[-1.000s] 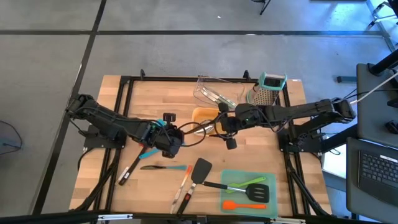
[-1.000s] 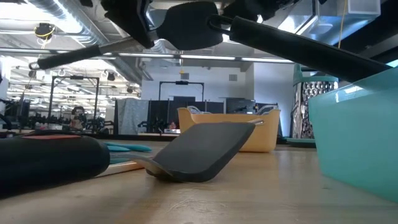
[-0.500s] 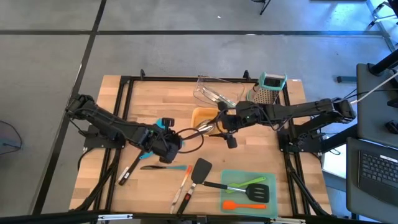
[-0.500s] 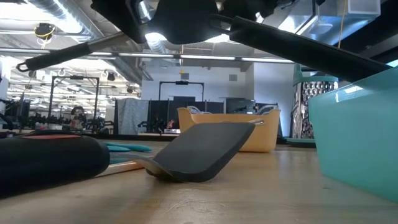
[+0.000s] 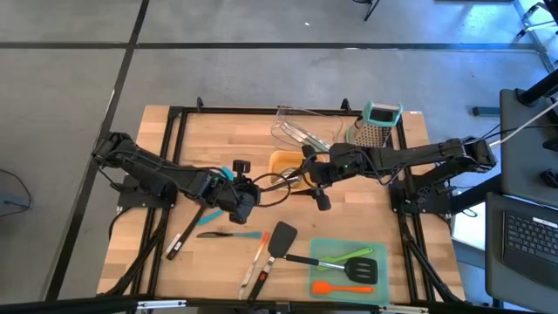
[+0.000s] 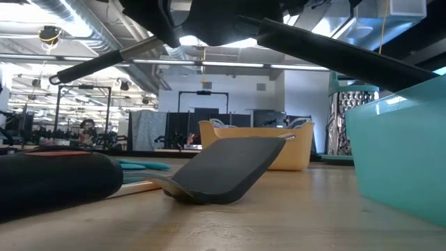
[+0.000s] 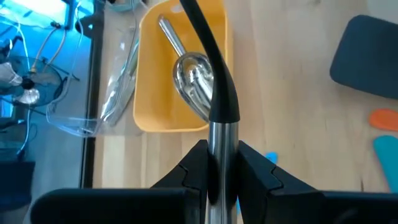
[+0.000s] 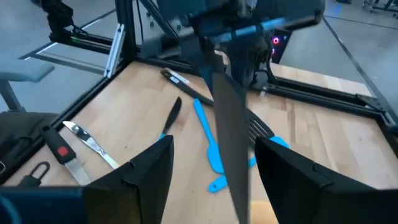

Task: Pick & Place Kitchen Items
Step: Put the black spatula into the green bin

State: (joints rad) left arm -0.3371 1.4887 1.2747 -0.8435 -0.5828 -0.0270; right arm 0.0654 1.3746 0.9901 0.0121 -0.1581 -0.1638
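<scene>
My left gripper (image 5: pixel 246 194) hangs above the table's middle, shut on a utensil with a steel handle and a black neck (image 7: pixel 214 93). The utensil reaches toward the orange tray (image 5: pixel 286 164), where a steel scoop (image 7: pixel 193 74) lies. My right gripper (image 5: pixel 307 174) faces it from the right, open. Its fingers stand on either side of the utensil's dark front part (image 8: pixel 227 124), with a gap showing on each side. A black spatula (image 5: pixel 281 240) and a blue one (image 8: pixel 208 143) lie on the table. My left gripper (image 7: pixel 222 155) pinches the steel handle (image 7: pixel 222 134) between its two fingers, just behind where the steel meets the black neck. The fingers slant down from the table's left and cross the handle. The utensil is lifted clear of the table, its free handle end (image 6: pixel 83 66) sticking out leftward.
A clear tray (image 5: pixel 301 131) and a steel grater with a teal top (image 5: pixel 379 124) stand at the back. A teal tray (image 5: pixel 324 251) at the front right holds green, orange and black tools. A knife (image 5: pixel 179 240) and orange-handled tools (image 5: pixel 257 262) lie near the front.
The held utensil has tipped a little. In the low view its steel handle stands steeper, with its free end farther right, and its dark front part has risen toward the picture's top. Both grippers keep their place and their opening.
</scene>
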